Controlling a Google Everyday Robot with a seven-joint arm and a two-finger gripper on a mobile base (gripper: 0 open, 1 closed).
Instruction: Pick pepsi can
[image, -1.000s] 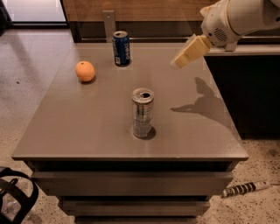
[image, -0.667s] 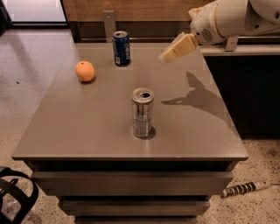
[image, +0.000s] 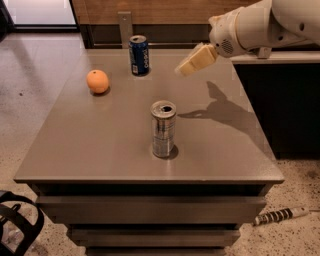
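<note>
From the one camera view, a flat grey-brown table top (image: 100, 145) fills the middle of the frame, with drawer-like fronts below its near edge.

The pepsi can (image: 139, 55), a small dark-blue drink can with white lettering down its side and a silver top, stands upright near the far edge of the table, in the upper middle of the frame, a little left of centre. Nothing touches it.

The robot's white, rounded arm (image: 260, 25) comes in from the upper right corner. At its end the cream-coloured gripper (image: 186, 67) hangs in the air above the far part of the table, slanting down and to the left. It is to the right of the pepsi can and apart from it. I cannot tell whether the gripper is released or clenched; it grasps nothing.

The arm's dark shadow (image: 220, 107) lies on the right part of the table top.

A round orange fruit (image: 97, 81) sits on the table at the left, below and left of the pepsi can. A taller, slimmer silver-grey can (image: 163, 129) with an opened top stands upright near the centre of the frame.

A black-and-white striped object (image: 280, 216) lies on the speckled floor at the lower right.
</note>
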